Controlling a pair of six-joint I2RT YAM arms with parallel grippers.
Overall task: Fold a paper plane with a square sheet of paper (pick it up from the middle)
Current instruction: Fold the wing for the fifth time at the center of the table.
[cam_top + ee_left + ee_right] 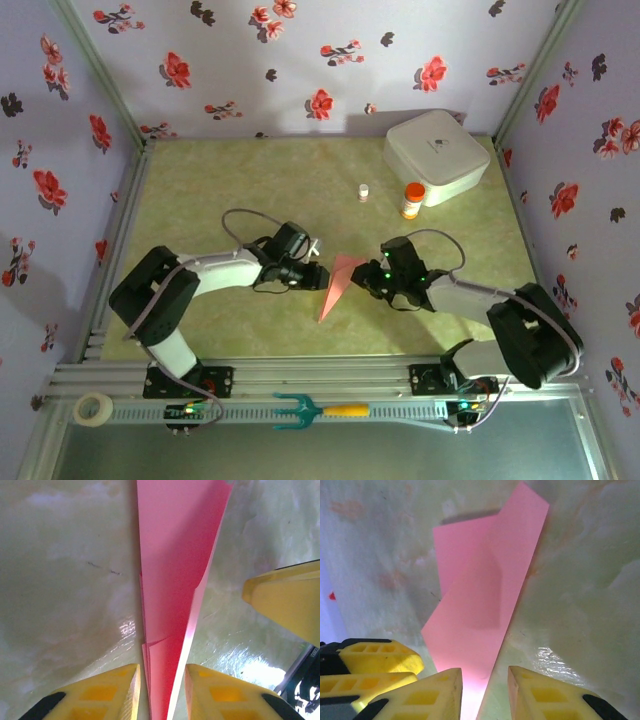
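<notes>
The square sheet of paper is folded into a slim salmon-pink paper plane (338, 283) that lies on the green table, its sharp tip toward the near edge. My left gripper (318, 275) is at its left side and my right gripper (365, 280) at its right, facing each other. In the left wrist view the paper plane (175, 570) runs between the yellow fingers of the left gripper (161, 672), with a gap on both sides. In the right wrist view the paper plane (480, 600) passes between the parted fingers of the right gripper (485, 675), clear of the right finger.
A white rounded box (436, 155) stands at the back right, with an orange bottle (411, 200) and a small white vial (364, 192) in front of it. A teal fork (318, 409) and a tape roll (94, 407) lie on the near rail. Flowered walls close in three sides.
</notes>
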